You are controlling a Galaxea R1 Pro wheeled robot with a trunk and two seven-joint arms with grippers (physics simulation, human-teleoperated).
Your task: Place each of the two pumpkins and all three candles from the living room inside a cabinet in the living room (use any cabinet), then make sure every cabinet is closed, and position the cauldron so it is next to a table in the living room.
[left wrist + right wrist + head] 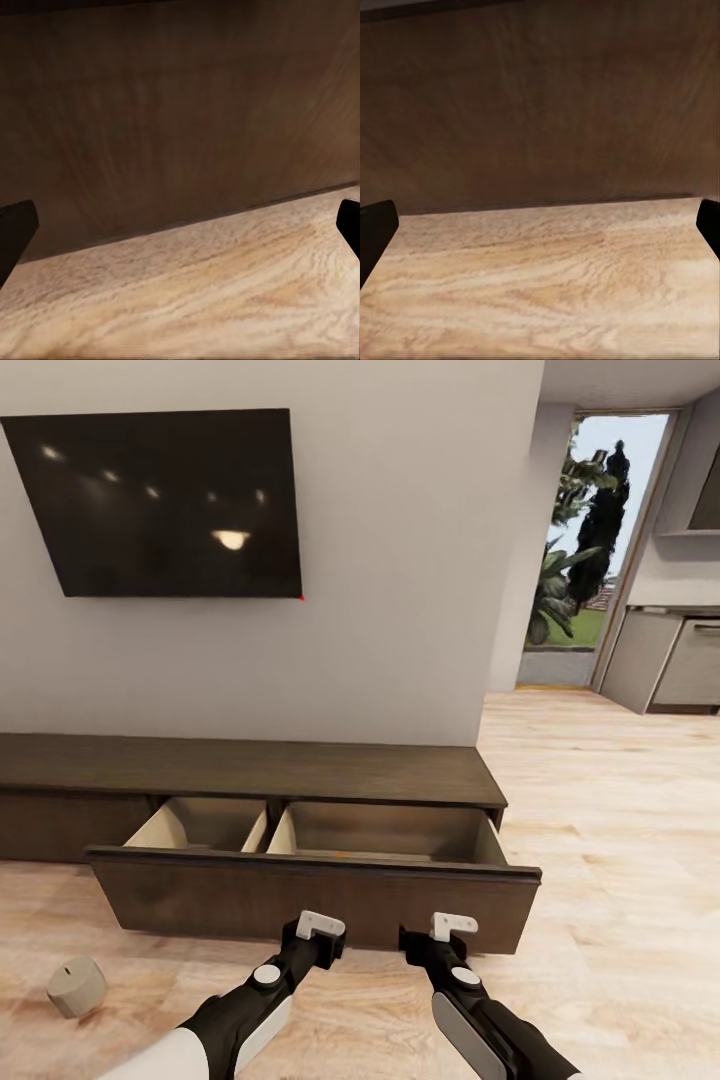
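The long dark brown cabinet (250, 770) runs along the wall under the TV. Its right drawer (310, 900) is pulled out, and the pale divided compartments show just a sliver of an orange pumpkin in the right one, over the drawer front. One beige candle (77, 987) lies on the plank floor at the lower left, in front of the cabinet. My left gripper (318, 940) and right gripper (440, 942) hang side by side just in front of the drawer front. Both are open and hold nothing. The wrist views face the drawer front (180, 112) (540, 97) close up, with the dark fingertips (15, 232) (375, 229) spread wide.
A black TV (165, 500) hangs on the grey wall. To the right, a glass door (590, 550) looks out on plants, and grey kitchen units (670, 660) stand beyond. Light wood floor (620, 840) stretches off to the right of the cabinet.
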